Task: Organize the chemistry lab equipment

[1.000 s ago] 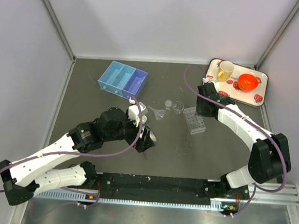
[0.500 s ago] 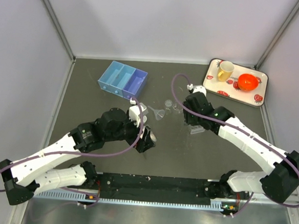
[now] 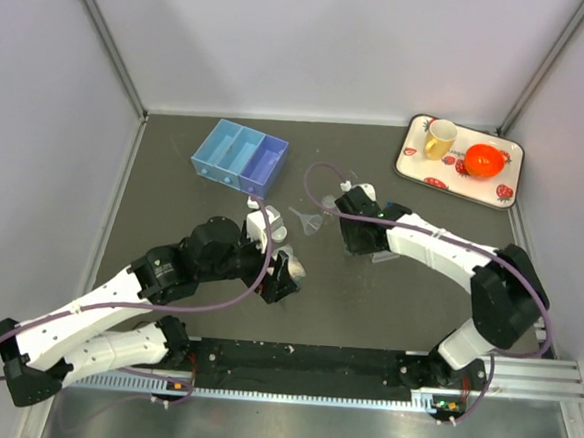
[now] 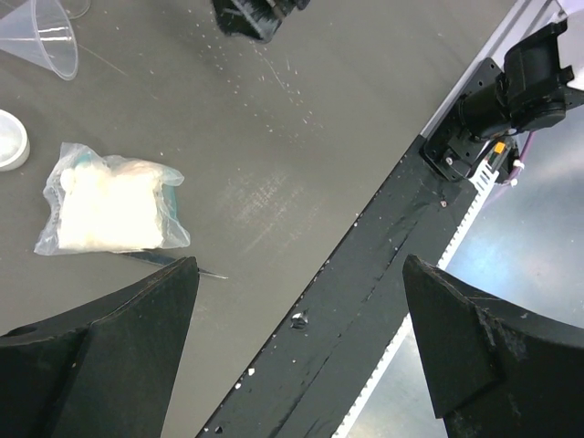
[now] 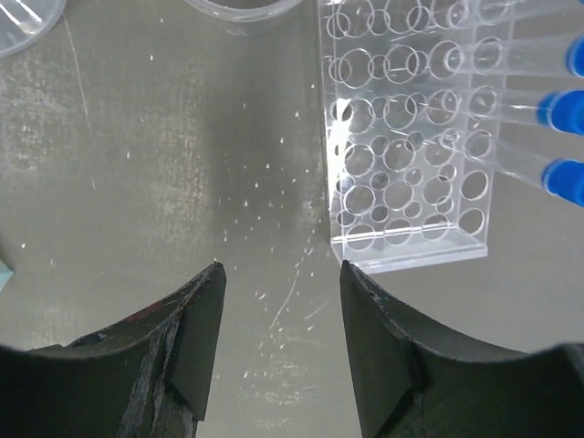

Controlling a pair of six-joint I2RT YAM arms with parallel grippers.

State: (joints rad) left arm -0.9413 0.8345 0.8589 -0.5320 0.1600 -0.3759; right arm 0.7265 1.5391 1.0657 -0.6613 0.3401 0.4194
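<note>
My left gripper (image 3: 282, 276) is open and empty; in its wrist view (image 4: 301, 266) it hangs over the table's front edge. The small bag of white material (image 4: 109, 205) lies on the table beyond its left finger. The clear funnel (image 3: 310, 220) lies mid-table and also shows in the left wrist view (image 4: 44, 41). My right gripper (image 3: 356, 239) is open and empty, low over bare table (image 5: 281, 267) just left of the clear tube rack (image 5: 409, 137). Blue-capped tubes (image 5: 564, 109) stand in the rack. A beaker rim (image 5: 242, 7) shows above. The blue three-compartment tray (image 3: 239, 155) sits far left.
A white strawberry-patterned tray (image 3: 504, 194) with a yellow mug (image 3: 440, 139) and an orange bowl (image 3: 485, 160) stands at the back right. The black base rail (image 4: 365, 301) runs along the near edge. Grey walls close in the sides and back.
My right arm has swung left from beside the strawberry tray, over the rack, to the beakers and the funnel. My left arm has shifted slightly down and left.
</note>
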